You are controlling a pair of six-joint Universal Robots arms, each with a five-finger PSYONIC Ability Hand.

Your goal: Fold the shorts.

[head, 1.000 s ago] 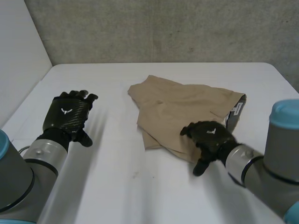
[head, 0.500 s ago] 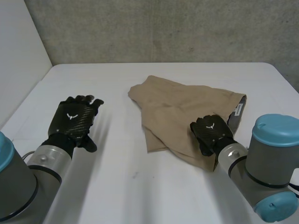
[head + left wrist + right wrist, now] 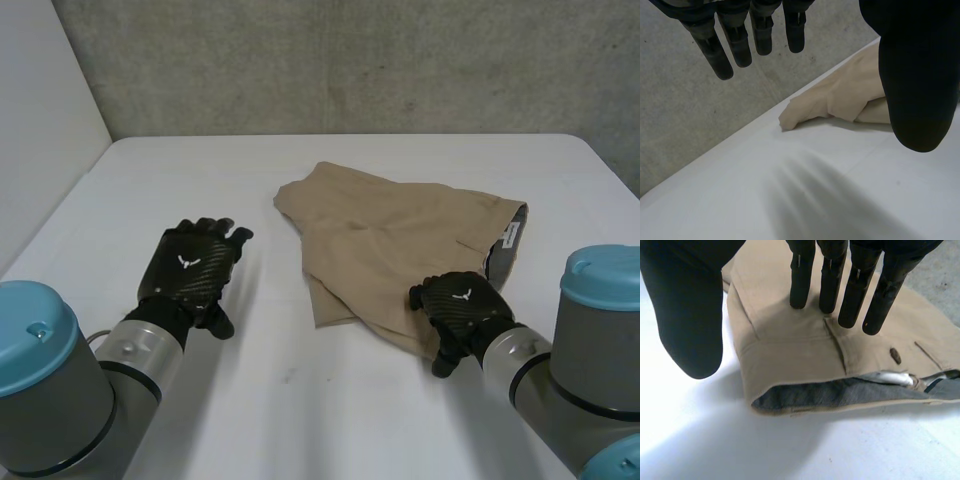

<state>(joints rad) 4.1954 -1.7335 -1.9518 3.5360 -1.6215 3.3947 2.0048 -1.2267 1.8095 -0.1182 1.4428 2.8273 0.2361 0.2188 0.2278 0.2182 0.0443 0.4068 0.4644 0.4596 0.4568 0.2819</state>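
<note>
The tan shorts [image 3: 400, 240] lie folded on the white table [image 3: 300, 400], right of centre. Their waistband, with a grey lining and a white label, faces the right side. My right hand [image 3: 460, 305] is at the near right part of the shorts, by the waistband. In the right wrist view its fingers [image 3: 832, 275] are straight above the tan cloth [image 3: 790, 345] and the thumb stands apart, holding nothing. My left hand [image 3: 190, 272] hovers open over bare table, left of the shorts. In the left wrist view a corner of the shorts [image 3: 840, 97] lies beyond its straight fingers [image 3: 740, 35].
A grey concrete wall [image 3: 350, 60] rises behind the table's far edge. A pale wall [image 3: 40, 120] borders the left side. The table's right edge runs close past the shorts' waistband.
My left hand has moved right, closer to the shorts. My right hand curled over the near part of the shorts half a second ago and now has straighter fingers, slightly nearer the table's front.
</note>
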